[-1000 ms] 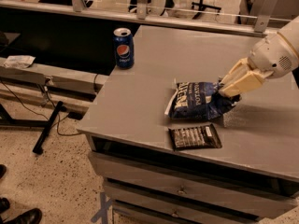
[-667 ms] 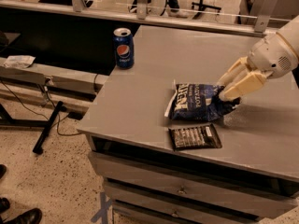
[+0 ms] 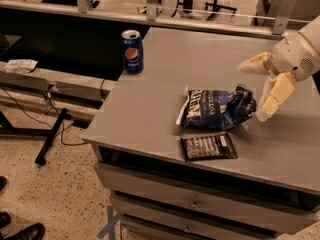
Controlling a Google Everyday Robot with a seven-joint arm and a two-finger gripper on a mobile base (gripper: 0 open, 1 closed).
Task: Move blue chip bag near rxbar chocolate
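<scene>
The blue chip bag [image 3: 216,109] lies crinkled on the grey table [image 3: 150,109], white lettering facing up. The rxbar chocolate [image 3: 208,147] lies flat just in front of it, near the table's front edge, with a narrow gap between them. My gripper [image 3: 251,91] is at the bag's right end, slightly above the table. It is open, with one cream finger [image 3: 252,64] spread to the far side and the other finger [image 3: 273,98] pointing down beside the bag. It holds nothing.
A blue Pepsi can [image 3: 132,51] stands upright at the table's far left corner. Drawers [image 3: 190,201] sit under the table front. A lower bench [image 3: 45,79] with cables is at the left. Black shoes [image 3: 22,231] show on the floor at bottom left.
My gripper was closed on the bag's right end; it has opened, let the bag go and drawn back slightly right. The bag rests next to the bar.
</scene>
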